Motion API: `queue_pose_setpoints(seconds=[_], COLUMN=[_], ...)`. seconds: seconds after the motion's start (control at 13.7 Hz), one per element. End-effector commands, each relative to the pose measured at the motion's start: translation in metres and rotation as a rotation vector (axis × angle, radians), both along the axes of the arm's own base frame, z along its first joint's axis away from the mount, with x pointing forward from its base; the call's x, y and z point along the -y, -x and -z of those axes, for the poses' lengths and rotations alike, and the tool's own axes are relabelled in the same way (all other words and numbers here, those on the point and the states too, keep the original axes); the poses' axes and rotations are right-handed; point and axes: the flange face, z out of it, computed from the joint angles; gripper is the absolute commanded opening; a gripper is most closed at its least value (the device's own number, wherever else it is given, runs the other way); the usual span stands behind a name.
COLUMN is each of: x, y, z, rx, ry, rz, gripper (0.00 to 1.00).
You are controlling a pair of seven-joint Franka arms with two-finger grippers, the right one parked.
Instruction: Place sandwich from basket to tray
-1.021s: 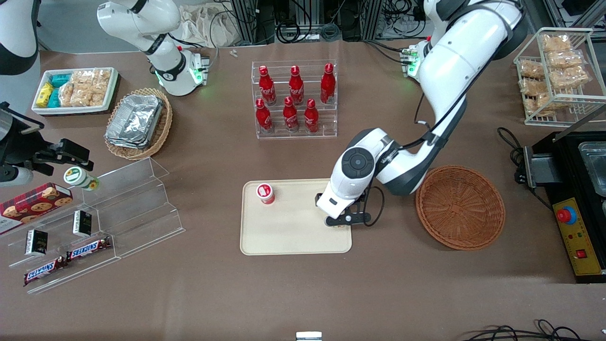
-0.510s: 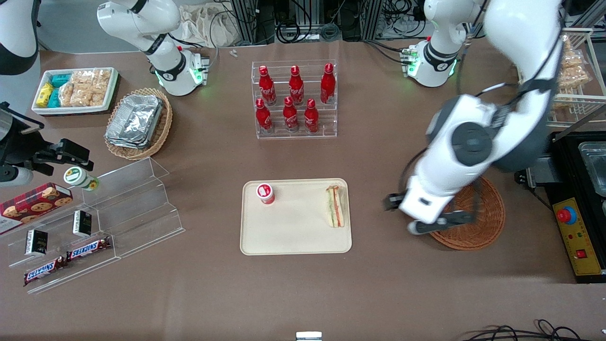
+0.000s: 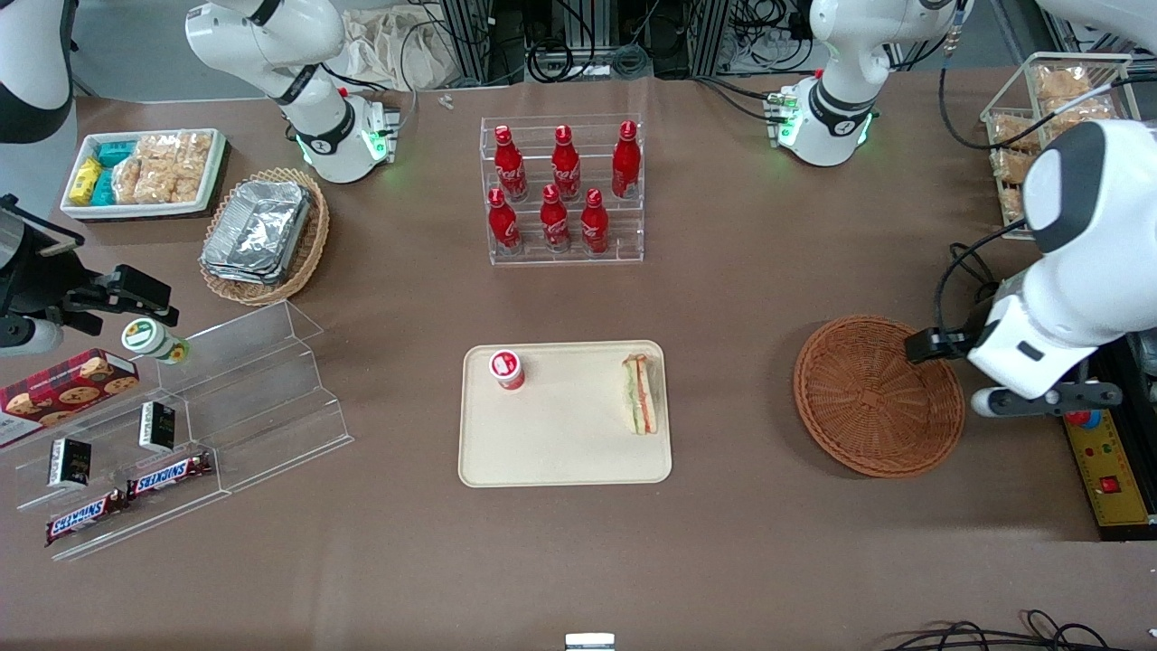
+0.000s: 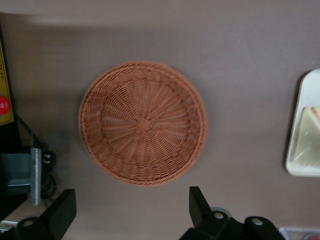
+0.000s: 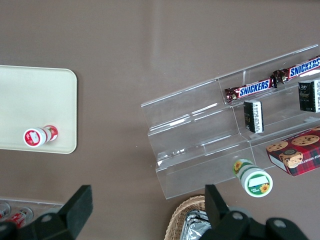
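Note:
The sandwich lies on the beige tray, at the tray's end nearest the basket. The round reddish-brown basket is empty on the table. My left gripper is open and empty, raised above the table beside the basket, toward the working arm's end. In the left wrist view the gripper shows its black fingers wide apart over bare table next to the basket. The tray's edge and the sandwich also show there.
A small red-capped bottle stands on the tray. A rack of red bottles stands farther from the camera. A yellow control box with a red button lies beside the basket. A clear stepped shelf lies toward the parked arm's end.
The gripper has let go of the sandwich on the tray. It has risen and moved away, over the basket, toward the working arm's end of the table.

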Motion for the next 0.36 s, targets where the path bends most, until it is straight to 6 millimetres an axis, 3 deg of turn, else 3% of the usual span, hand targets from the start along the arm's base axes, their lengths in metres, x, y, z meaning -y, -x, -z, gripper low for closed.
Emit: queue_pose_setpoints(seconds=[0.0,0.29], x=[-0.031,-0.042], y=[0.015,0.006], z=[-0.009,-0.013], rx=[-0.013,-0.002], ry=[0.045,0.039], rz=[0.079,0.161], gripper=[1.0,1.0])
